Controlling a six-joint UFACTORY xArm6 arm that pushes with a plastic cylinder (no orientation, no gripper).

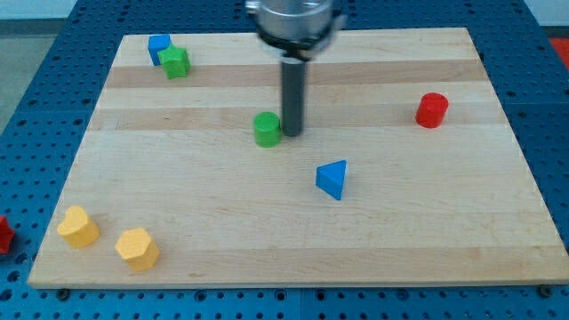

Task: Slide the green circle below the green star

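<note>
The green circle [266, 129] is a short green cylinder near the middle of the wooden board [293, 231]. The green star [176, 62] sits at the view's top left, touching a blue block [159, 46] just above and left of it. My dark rod comes down from the view's top, and my tip [292, 134] rests on the board right beside the green circle, on its right side, touching or almost touching it.
A red cylinder [431, 109] stands at the view's right. A blue triangle [332, 179] lies below and right of my tip. Two yellow blocks [78, 226] [137, 248] sit at the bottom left. A red object [4, 235] lies off the board's left edge.
</note>
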